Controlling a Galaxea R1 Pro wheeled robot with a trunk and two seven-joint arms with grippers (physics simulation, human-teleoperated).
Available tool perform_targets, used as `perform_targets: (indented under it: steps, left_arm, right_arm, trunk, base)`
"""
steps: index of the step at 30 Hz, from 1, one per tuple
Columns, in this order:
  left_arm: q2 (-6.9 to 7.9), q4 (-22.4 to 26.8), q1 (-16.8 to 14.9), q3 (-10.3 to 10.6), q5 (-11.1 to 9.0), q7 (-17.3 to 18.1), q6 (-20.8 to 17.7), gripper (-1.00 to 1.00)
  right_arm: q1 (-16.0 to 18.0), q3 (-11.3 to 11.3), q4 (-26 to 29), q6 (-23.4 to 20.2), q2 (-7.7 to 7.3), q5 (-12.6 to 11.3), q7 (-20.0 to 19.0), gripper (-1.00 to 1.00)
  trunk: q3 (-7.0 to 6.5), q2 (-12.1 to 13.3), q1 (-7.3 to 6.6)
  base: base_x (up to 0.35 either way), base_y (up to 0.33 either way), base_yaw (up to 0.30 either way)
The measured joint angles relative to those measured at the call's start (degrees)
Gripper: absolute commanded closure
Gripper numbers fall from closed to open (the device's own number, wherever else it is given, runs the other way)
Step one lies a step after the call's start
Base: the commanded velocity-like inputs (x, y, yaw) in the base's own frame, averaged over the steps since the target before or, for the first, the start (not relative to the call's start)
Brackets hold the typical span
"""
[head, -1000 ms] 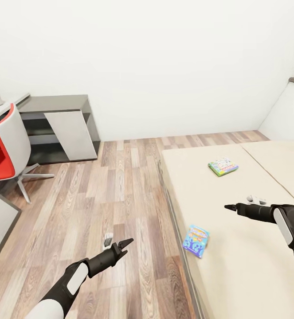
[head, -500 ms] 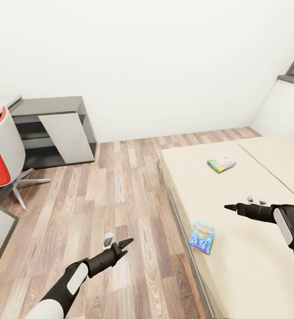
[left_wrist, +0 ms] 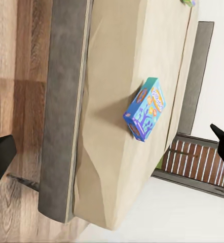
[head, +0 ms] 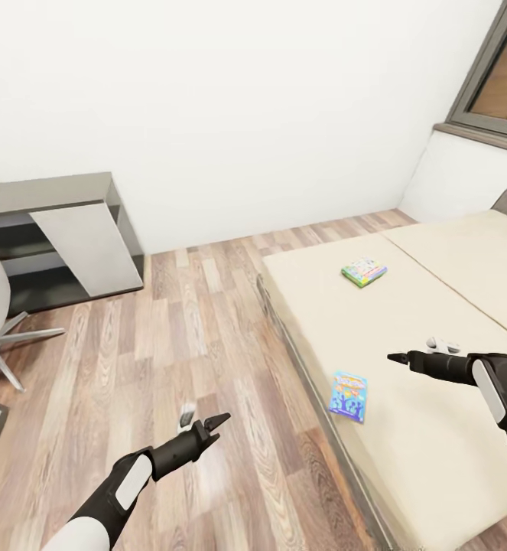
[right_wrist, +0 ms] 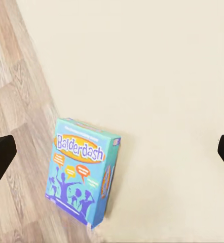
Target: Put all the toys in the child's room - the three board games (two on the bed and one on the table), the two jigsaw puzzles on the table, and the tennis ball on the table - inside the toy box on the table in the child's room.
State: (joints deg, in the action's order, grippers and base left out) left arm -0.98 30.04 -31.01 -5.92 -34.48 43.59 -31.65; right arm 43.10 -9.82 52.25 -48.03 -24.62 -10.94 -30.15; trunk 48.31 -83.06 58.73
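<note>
bright, even light | soft faint shadows | sharp render, no glare

Both arms outstretched (each gripper (head: 207,425) agape)

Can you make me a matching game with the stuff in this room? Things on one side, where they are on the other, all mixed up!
Things:
1. blue game box
2. green game box
3. left gripper
4. grey cabinet

Places:
A. against the white wall
B. over the wood floor
C. near the edge of the bed
D. farther up the bed, toward the window

Pairs: 1-C, 2-D, 3-B, 4-A
</note>
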Motion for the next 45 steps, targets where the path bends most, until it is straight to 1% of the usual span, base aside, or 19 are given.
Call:
perform_targets:
  steps: [8, 11, 12, 13, 14, 17, 21, 25, 26, 28, 29, 34, 35, 37, 39, 41, 42, 44, 45]
  left_arm:
    - [-0.31, 0.4, -0.2, 0.4, -0.1, 0.0, 0.0, -1.00]
    - [-0.61, 1.2, -0.4, 1.0, -0.1, 0.0, -0.2, -1.00]
    - [-1.10, 3.0, -0.9, 3.9, 0.8, -1.3, -0.8, -1.00]
    - [-1.17, 3.2, -1.4, 5.0, 1.7, -2.0, -0.9, -1.00]
    - [-1.17, 3.2, -1.4, 5.0, 1.8, -2.0, -0.9, -1.00]
    - [-1.37, 2.9, -3.3, 7.8, 3.9, -4.9, -0.9, -1.00]
    - [-1.54, 2.1, -4.3, 8.8, 4.2, -6.9, -0.9, -1.00]
    - [-2.35, 1.3, -5.5, 9.4, 3.3, -9.4, -1.2, -1.00]
    - [-2.75, 1.0, -6.5, 9.5, 2.0, -10.8, -2.0, -1.00]
    - [-3.00, 1.1, -7.2, 9.7, 0.3, -11.9, -3.6, -1.00]
    - [-3.00, 1.1, -7.2, 9.7, 0.3, -11.9, -3.6, -1.00]
    - [-3.22, 3.2, -7.8, 10.3, -1.7, -12.7, -6.4, -1.00]
    - [-3.28, 5.0, -8.0, 10.9, -2.4, -13.0, -7.3, -1.00]
    - [-3.28, 5.5, -8.1, 11.1, -2.4, -13.1, -7.6, -1.00]
    - [-3.30, 6.1, -8.3, 11.2, -2.6, -13.2, -7.8, -1.00]
    - [-3.26, 6.4, -8.6, 11.1, -2.7, -13.3, -7.9, -1.00]
    - [-3.26, 6.4, -8.6, 11.1, -2.7, -13.3, -7.9, -1.00]
    - [-2.87, 6.0, -9.4, 10.8, -2.7, -13.5, -7.8, -1.00]
    - [-2.87, 6.0, -9.4, 10.8, -2.7, -13.5, -7.8, -1.00]
  right_arm:
    - [0.0, 0.0, 0.0, 0.0, 0.00, 0.0, 0.0, -1.00]
    - [0.0, -0.1, 0.0, 0.0, -0.03, 0.0, 0.0, -1.00]
    - [0.0, -0.5, 0.0, 0.0, -0.04, 0.0, 0.0, -1.00]
    - [0.1, -0.8, -0.1, -0.1, -0.03, 0.0, 0.1, -1.00]
    - [0.1, -0.8, -0.1, -0.1, -0.02, 0.0, 0.1, -1.00]
    - [0.4, -1.7, -0.6, -0.4, 0.03, 0.1, 0.3, -1.00]
    - [0.6, -2.1, -1.0, -0.8, 0.06, 0.2, 0.4, -1.00]
    - [1.3, -2.5, -1.8, -1.2, 0.04, 0.2, 0.8, -1.00]
    - [1.9, -2.6, -2.3, -1.4, 0.03, 0.1, 1.2, -1.00]
    - [2.5, -2.7, -2.6, -1.9, -0.01, 0.0, 1.4, -1.00]
    - [2.5, -2.7, -2.6, -1.9, -0.01, 0.0, 1.4, -1.00]
    - [3.1, -2.9, -2.6, -3.6, -0.15, -0.1, 1.5, -1.00]
    - [3.4, -3.2, -2.3, -4.4, -0.29, -0.2, 1.5, -1.00]
    - [3.4, -3.6, -2.0, -4.7, -0.32, -0.2, 1.5, -1.00]
    - [3.4, -5.2, -0.8, -4.9, -0.31, -0.3, 1.4, -1.00]
    - [3.1, -7.6, 1.3, -5.2, -0.25, -0.4, 1.4, -1.00]
    - [3.1, -7.7, 1.3, -5.2, -0.24, -0.4, 1.4, -1.00]
    - [2.8, -10.4, 4.5, -5.5, -0.11, -0.5, 1.4, -1.00]
    - [2.8, -10.4, 4.5, -5.5, -0.10, -0.5, 1.4, -1.00]
  trunk:
    - [0.00, 0.0, 0.00]
    - [0.00, 0.0, 0.00]
    - [-0.01, 0.0, 0.00]
    - [0.00, 0.0, 0.00]
    - [0.00, 0.0, 0.00]
    - [0.00, 0.0, 0.00]
    - [0.00, 0.0, 0.00]
    - [0.00, 0.0, 0.00]
    - [-0.01, 0.0, 0.00]
    - [0.00, 0.0, 0.00]
    - [0.00, 0.0, 0.00]
    - [0.00, 0.0, 0.00]
    - [0.17, -0.4, 0.21]
    - [0.53, -1.2, 0.65]
    - [0.89, -2.0, 1.09]
    - [1.25, -2.8, 1.53]
    - [1.43, -3.2, 1.75]
    - [1.79, -4.0, 2.19]
    - [1.97, -4.4, 2.41]
  base:
    - [0.000, 0.169, -0.283]
    - [0.000, 0.059, -0.198]
    - [0.000, 0.020, -0.070]
    - [0.000, 0.020, -0.070]
    - [0.000, 0.016, -0.056]
    - [0.000, 0.011, -0.039]
    - [0.000, 0.007, -0.025]
    - [0.000, 0.004, -0.013]
    - [0.000, 0.002, -0.006]
    - [0.000, 0.001, -0.005]
    - [0.000, 0.001, -0.004]
    - [0.000, 0.001, -0.002]
    - [0.000, 0.000, 0.000]
    - [0.000, 0.000, 0.000]
    - [0.000, 0.000, 0.000]
    - [0.000, 0.000, 0.000]
    - [0.000, 0.000, 0.000]
    - [0.000, 0.000, 0.000]
    - [0.000, 0.000, 0.000]
